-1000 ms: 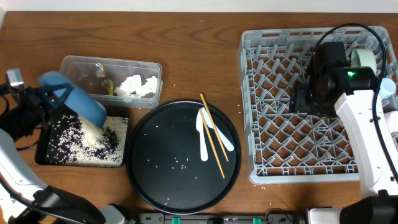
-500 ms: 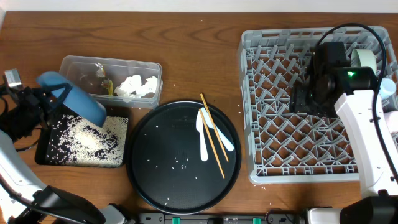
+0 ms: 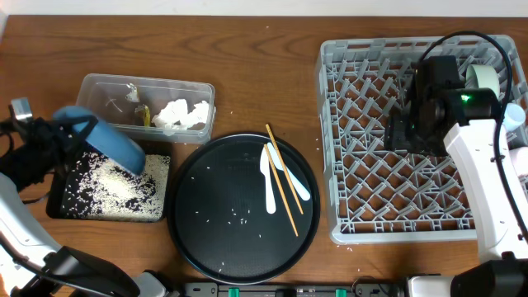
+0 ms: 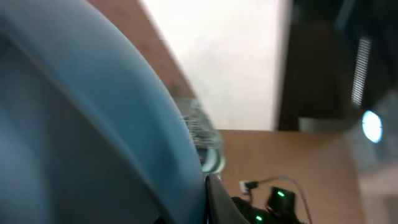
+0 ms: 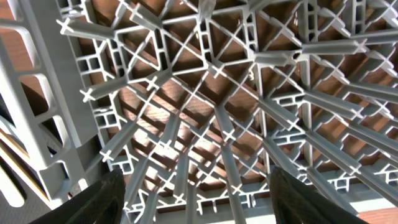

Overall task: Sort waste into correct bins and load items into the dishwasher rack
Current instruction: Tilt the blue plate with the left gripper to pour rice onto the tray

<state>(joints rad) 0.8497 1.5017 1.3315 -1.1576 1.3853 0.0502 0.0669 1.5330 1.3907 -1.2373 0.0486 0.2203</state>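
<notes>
Left gripper (image 3: 73, 130): we have it clamped on the rim of the light-blue bowl (image 3: 111, 142), which is tipped mouth-down over the flat black tray (image 3: 51, 202).
Rice (image 3: 124, 186): heaped in that tray's right half, beneath the bowl's lip.
Step in hand: emptying the bowl, we judge. We should hold the lip low and inside the tray's walls, so no grain bounces onto the wood.
Clear tub (image 3: 95, 82): just behind, holding napkins (image 3: 183, 114). We mustn't swing the bowl into it.
Round tray (image 3: 214, 239): knives (image 3: 269, 186), chopsticks (image 3: 285, 194) and stray grains lie here.
Rack (image 3: 363, 165): well apart from the bowl.
Right gripper (image 5: 199, 205): jaws apart, empty, over the rack's lattice.
</notes>
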